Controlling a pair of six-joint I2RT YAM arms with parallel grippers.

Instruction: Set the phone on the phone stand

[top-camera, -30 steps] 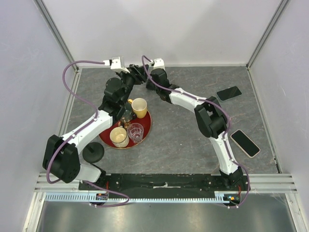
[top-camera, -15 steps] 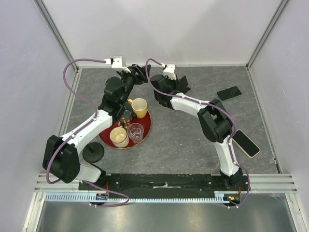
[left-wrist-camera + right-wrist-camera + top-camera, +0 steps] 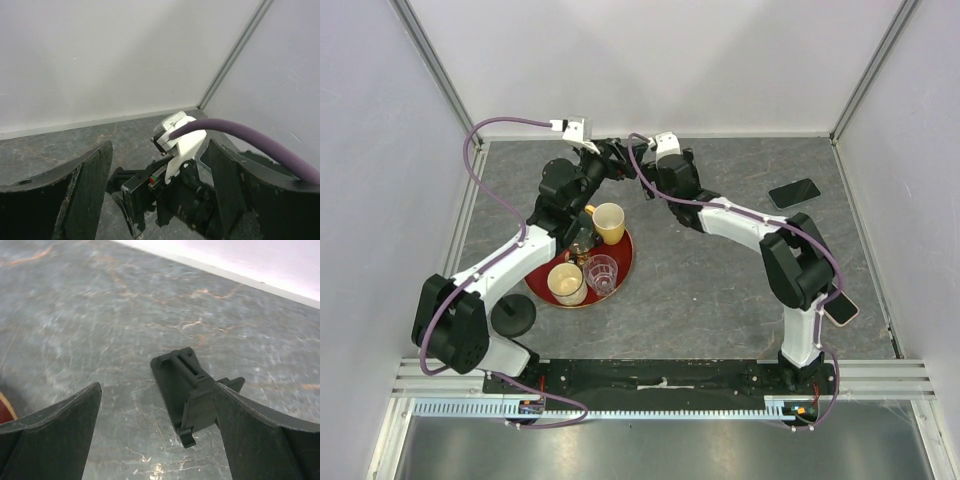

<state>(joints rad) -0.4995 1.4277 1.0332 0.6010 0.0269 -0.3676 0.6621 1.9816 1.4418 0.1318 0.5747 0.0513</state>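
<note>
**A:** Where to look for the phone (image 3: 844,309)?

**B:** At four o'clock on the table (image 3: 700,290), hard by the right edge. Lying flat, mostly hidden beneath the elbow of the right arm (image 3: 798,268), with only a cream-rimmed corner on show.

**A:** And the phone stand (image 3: 513,317)?

**B:** Over near twelve o'clock, upright, just beside the right gripper. Well apart from the phone.

**A:** Any word on the left gripper (image 3: 160,146)?

**B:** Spread wide, pinching nothing. Raised near twelve o'clock and aimed at the right arm's wrist, with a white camera housing (image 3: 178,133) and a purple cable (image 3: 240,137) framed between the fingers.

**A:** Same for the right gripper (image 3: 157,388)?

**B:** Also spread wide, gripping nothing. Up near twelve o'clock too, nose to nose with the left one. Between its fingers, the black phone stand on the grey stone.

**A:** Anything else worth noting?

**B:** A red tray (image 3: 626,266) around nine o'clock, holding a yellow mug (image 3: 609,222), a cream cup (image 3: 566,283) and a clear glass (image 3: 601,272). At two o'clock, a smaller all-black slab (image 3: 794,192), flat on the table.
</note>
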